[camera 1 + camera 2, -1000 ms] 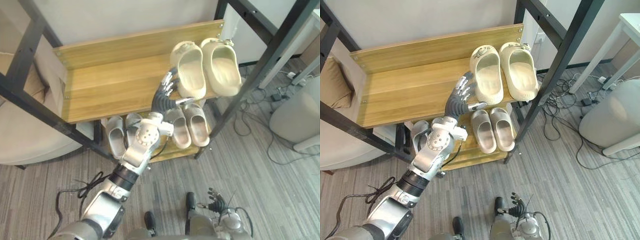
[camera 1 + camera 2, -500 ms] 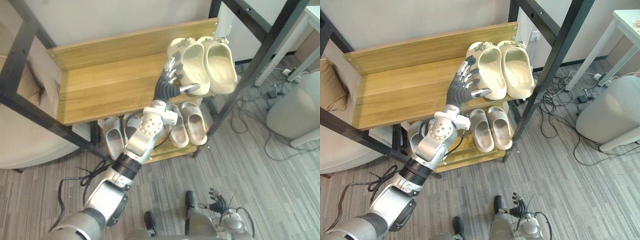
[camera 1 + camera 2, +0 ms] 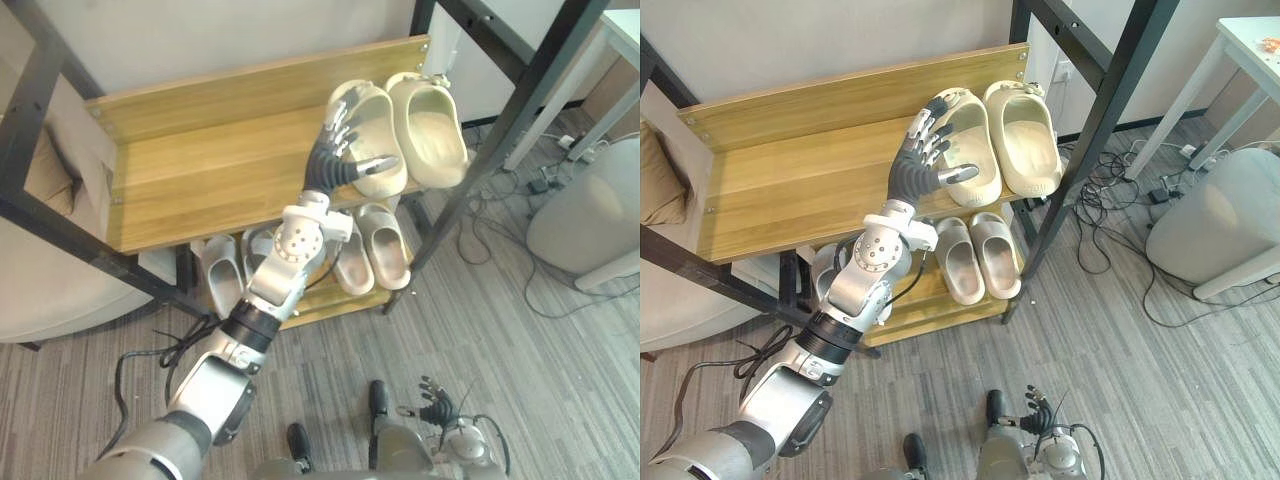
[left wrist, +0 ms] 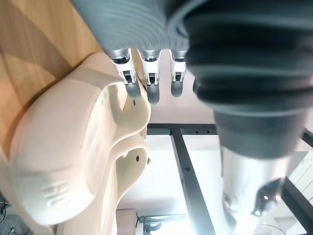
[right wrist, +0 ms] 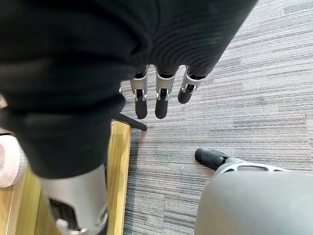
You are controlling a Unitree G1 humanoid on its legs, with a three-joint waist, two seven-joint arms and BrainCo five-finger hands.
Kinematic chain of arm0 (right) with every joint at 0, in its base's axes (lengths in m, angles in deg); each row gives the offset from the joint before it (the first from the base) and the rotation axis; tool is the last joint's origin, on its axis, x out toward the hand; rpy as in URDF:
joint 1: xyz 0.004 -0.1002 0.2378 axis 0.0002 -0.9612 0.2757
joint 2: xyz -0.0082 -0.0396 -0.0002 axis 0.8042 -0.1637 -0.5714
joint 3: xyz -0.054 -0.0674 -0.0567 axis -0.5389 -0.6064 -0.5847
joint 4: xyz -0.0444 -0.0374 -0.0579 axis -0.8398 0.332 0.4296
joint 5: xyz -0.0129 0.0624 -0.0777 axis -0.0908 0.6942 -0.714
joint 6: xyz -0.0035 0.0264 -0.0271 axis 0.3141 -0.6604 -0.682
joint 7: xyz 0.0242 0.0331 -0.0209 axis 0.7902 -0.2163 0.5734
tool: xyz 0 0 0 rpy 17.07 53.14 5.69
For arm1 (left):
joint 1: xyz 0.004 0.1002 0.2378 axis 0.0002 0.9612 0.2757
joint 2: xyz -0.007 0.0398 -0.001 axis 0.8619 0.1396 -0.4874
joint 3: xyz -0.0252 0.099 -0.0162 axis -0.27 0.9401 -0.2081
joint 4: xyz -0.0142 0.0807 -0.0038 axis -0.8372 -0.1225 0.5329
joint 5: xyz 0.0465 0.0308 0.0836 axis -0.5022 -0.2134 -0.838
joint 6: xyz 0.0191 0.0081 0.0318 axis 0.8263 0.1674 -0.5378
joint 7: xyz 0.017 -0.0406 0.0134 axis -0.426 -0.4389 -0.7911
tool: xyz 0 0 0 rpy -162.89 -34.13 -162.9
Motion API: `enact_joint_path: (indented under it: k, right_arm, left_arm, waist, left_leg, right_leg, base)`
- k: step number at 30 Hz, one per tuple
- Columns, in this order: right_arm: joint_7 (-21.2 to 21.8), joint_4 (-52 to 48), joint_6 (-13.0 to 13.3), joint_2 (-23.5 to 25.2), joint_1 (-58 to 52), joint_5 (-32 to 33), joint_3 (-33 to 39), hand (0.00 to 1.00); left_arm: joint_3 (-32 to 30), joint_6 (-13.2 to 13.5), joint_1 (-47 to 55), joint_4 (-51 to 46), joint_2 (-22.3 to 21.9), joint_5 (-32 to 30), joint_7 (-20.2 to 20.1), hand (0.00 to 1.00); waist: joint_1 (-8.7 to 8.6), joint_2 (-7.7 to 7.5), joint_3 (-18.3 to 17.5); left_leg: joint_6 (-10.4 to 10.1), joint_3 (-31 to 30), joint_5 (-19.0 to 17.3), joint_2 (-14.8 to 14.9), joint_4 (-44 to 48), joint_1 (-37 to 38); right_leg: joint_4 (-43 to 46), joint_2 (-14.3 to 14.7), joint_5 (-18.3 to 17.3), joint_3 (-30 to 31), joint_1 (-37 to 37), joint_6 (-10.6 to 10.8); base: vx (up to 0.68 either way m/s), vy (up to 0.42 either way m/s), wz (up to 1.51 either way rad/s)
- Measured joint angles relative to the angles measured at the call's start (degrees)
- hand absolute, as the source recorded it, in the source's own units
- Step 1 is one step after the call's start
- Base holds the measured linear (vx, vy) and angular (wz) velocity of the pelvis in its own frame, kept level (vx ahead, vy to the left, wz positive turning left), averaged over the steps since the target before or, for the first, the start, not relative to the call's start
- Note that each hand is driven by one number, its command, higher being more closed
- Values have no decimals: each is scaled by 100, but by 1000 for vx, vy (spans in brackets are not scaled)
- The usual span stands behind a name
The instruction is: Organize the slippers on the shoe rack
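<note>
A pair of cream slippers stands on the right end of the wooden upper shelf [image 3: 200, 170], the left one [image 3: 372, 125] beside the right one [image 3: 432, 125]. My left hand [image 3: 335, 162] is open. Its straight fingers [image 4: 149, 88] lie along the left cream slipper [image 4: 63, 152], and the thumb reaches across that slipper's near end. Two pairs of grey slippers sit on the lower shelf, one under the cream pair [image 3: 372, 250] and one further left [image 3: 228, 285]. My right hand [image 3: 432, 410] hangs low over the floor, open, with its fingers [image 5: 161, 100] straight.
Black metal posts [image 3: 505, 135] frame the rack on the right and cross the left corner [image 3: 60, 235]. A beige cushion [image 3: 40, 290] lies to the left. A grey rounded bin [image 3: 590, 225] and loose cables [image 3: 500, 240] are on the floor at the right.
My left hand has risen from beside the left cream slipper's near end to rest along it, thumb now across its near end. The view has shifted slightly.
</note>
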Motion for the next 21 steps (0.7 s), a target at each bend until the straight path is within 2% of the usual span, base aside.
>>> enact_joint_path:
  k: [8,13,16,17,21]
  right_arm:
    - [0,6,3,-18,-26,0,2,0]
    - [3,15,4,-34,-71,0,11,0]
    - [15,30,4,-80,-138,0,3,0]
    - [31,45,4,-105,-206,0,0,0]
    - [73,148,3,-139,-315,-1,-50,0]
  left_arm:
    - [-120,1,57,-121,5,5,3,0]
    - [129,78,853,-1322,14,218,-52,0]
    - [455,141,1609,-2154,34,598,-268,0]
    - [676,154,2085,-2556,146,820,-457,0]
    - [1021,186,3026,-3098,421,1193,-899,0]
  waist:
    - [6,0,0]
    - [45,2,-2]
    - [174,7,-5]
    - [234,10,-7]
    - [297,5,-197]
  left_leg:
    - [2,-44,2,0,5,6]
    - [1,-49,2,11,11,17]
    - [1,-58,1,12,11,29]
    - [-1,-96,0,16,11,86]
    - [-14,-180,-19,25,9,121]
  right_leg:
    - [0,-2,-4,-26,30,4]
    - [0,-2,-21,-81,60,24]
    - [0,-2,-26,-87,84,29]
    - [0,-2,-50,-113,161,42]
    - [0,-1,-91,-194,243,46]
  base:
    - [-1,2,1]
    - [3,2,2]
    - [0,3,3]
    - [1,3,9]
    - [0,-3,13]
